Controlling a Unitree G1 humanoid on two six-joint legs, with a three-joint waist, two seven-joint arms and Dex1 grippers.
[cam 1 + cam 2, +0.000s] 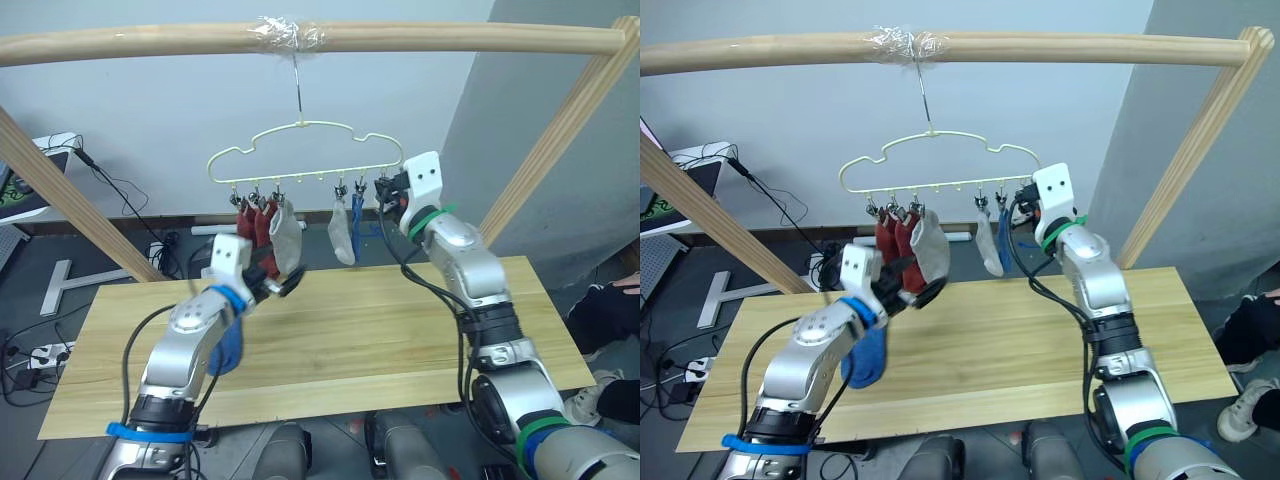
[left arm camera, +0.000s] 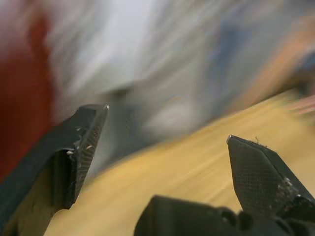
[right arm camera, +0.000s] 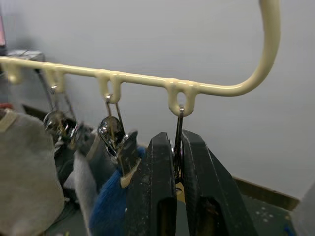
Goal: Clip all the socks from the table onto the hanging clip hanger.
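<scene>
The clip hanger (image 1: 300, 160), a pale yellow-green wire frame with a wavy top, hangs by its metal hook from a round wooden pole (image 1: 150, 42), where clear tape is wrapped around the hook. Along its lower bar five socks are clipped: two rust red socks (image 1: 255, 226) at the robot's left end, a light grey sock (image 1: 287, 238) just beside them, then a second light grey sock (image 1: 343, 236) and a blue sock (image 1: 358, 214) close together further right. The last clip (image 3: 178, 125) at the right end of the bar carries no sock. Another blue sock (image 1: 866, 357) shows beneath the left forearm, over the table; whether it lies on the wood or hangs from the arm cannot be told.

The table (image 1: 380, 330) is a long light wood plank top with visible grain, standing under the pole frame, whose slanted side poles rise at both ends. Behind is a pale wall; on the dark floor lie cables and a power strip (image 1: 40, 355), and a person's shoe shows at the far right.

The right gripper (image 3: 178, 162) is raised to the hanger's right end, its two black fingers pressed together on the last clip. The left gripper (image 2: 162, 162) is held above the table just below the red and grey socks, its fingers spread wide with nothing between them.
</scene>
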